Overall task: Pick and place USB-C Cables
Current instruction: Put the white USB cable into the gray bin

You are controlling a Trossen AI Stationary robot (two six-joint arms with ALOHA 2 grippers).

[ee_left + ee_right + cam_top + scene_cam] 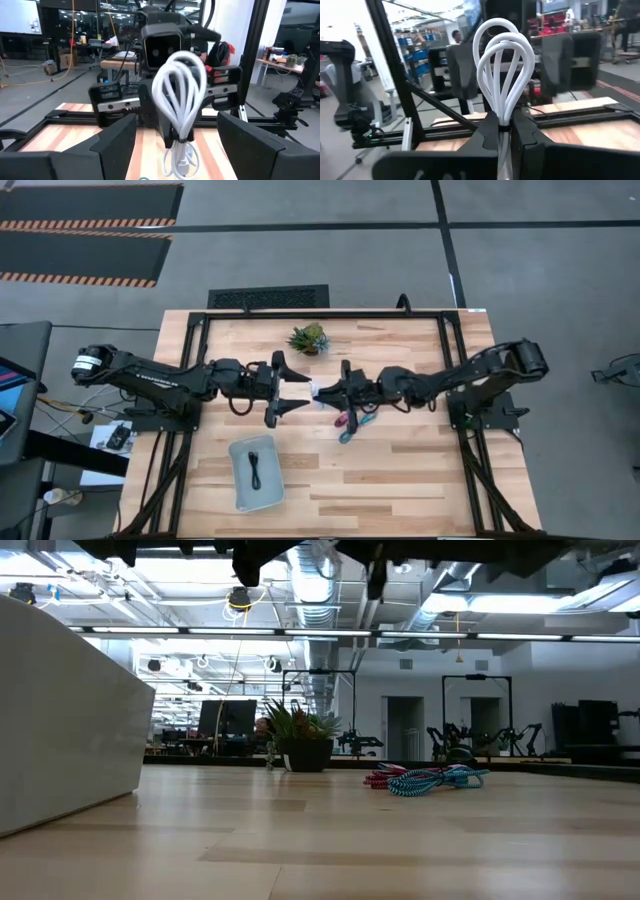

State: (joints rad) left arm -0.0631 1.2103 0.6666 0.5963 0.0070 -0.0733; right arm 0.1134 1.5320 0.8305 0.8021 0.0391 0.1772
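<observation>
My right gripper (322, 393) is shut on the white-grey cable bundle (502, 65) above the table's middle. My left gripper (292, 392) faces it, open. Its two fingers (112, 145) stand on either side of the bundle's looped end (177, 85) without touching it. The magenta-pink bundle (342, 420) and the teal bundle (355, 428) lie together on the table just nearer than my right gripper. They also show in the low view, pink (383, 778) and teal (435, 780). My right gripper pinches the white-grey bundle between its two fingers at its bound part (503, 131), below the loops. The fingers lie level and point toward the table's left. The loops stand up above the fingertips. The bundle is lifted clear of the table.
A grey tray (240, 480) with a black cable (255, 470) in it stands near the front edge, left of the middle. A small green potted plant (308, 338) stands at the far middle. Bare wood lies at the front right.
</observation>
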